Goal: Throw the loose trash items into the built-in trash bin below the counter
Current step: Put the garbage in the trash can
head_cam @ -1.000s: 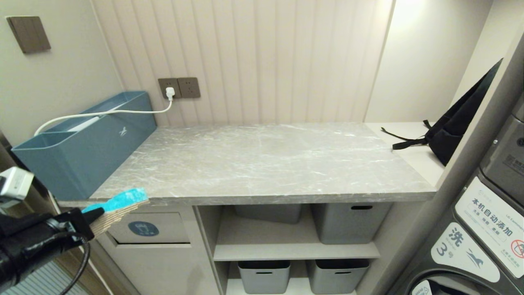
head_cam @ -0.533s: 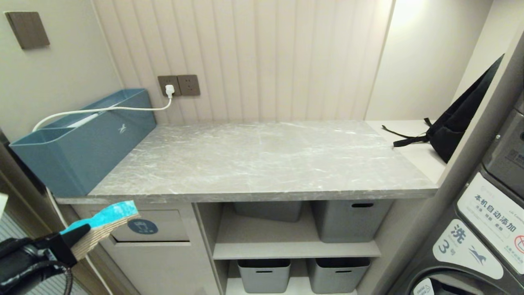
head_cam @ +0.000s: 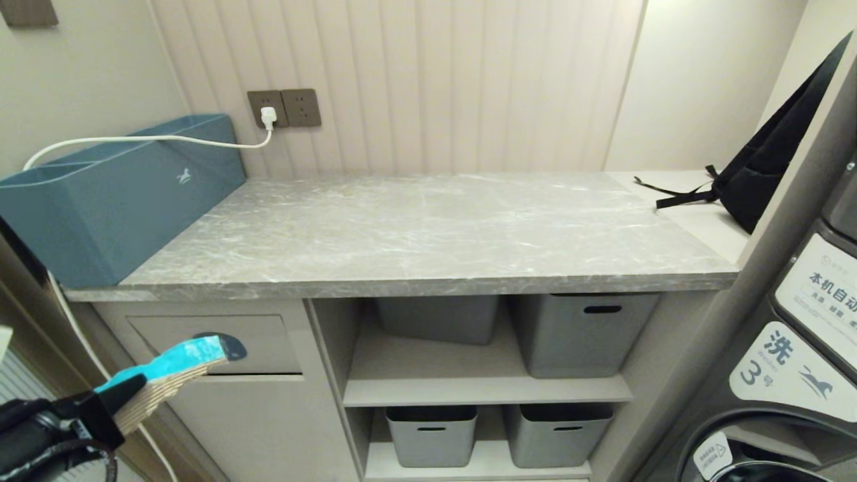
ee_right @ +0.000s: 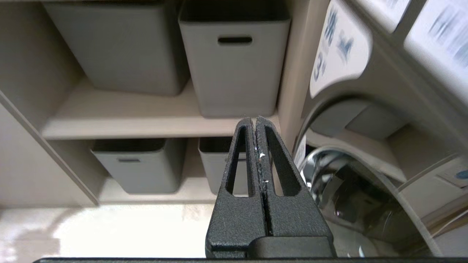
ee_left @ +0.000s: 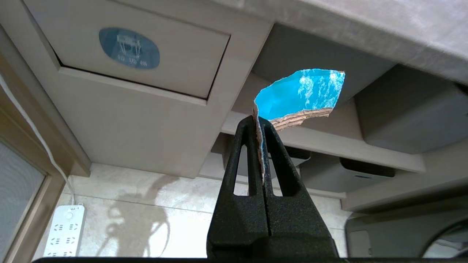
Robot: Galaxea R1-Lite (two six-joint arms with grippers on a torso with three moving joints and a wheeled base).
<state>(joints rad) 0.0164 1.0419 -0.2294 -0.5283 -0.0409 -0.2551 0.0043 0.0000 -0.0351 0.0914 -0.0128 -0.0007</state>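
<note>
A: Cardboard, cyan on one face and kraft on the other: a torn scrap sits pinched in the left end effector, whose jaws are closed tight on its near edge. The scrap juts forward and up past the fingertips.

B: And the built-in trash bin?

A: Directly ahead of that scrap, under the front left corner of the counter. In the head view the scrap's tip overlaps the flap's blue oval badge; whether it touches the flap cannot be told. The wrist view places the flap ahead and off to one side of the scrap, so they look near but apart.

B: The long axis?

A: It runs from the fingertips toward the cabinet front, roughly in line with the arm. The judgement is that the coming move pushes along that axis to tilt the flap inward.

B: The other arm?

A: The right end effector has its jaws together on nothing, low before the grey tubs, well away from the bin. The left is clearly the nearer.
</note>
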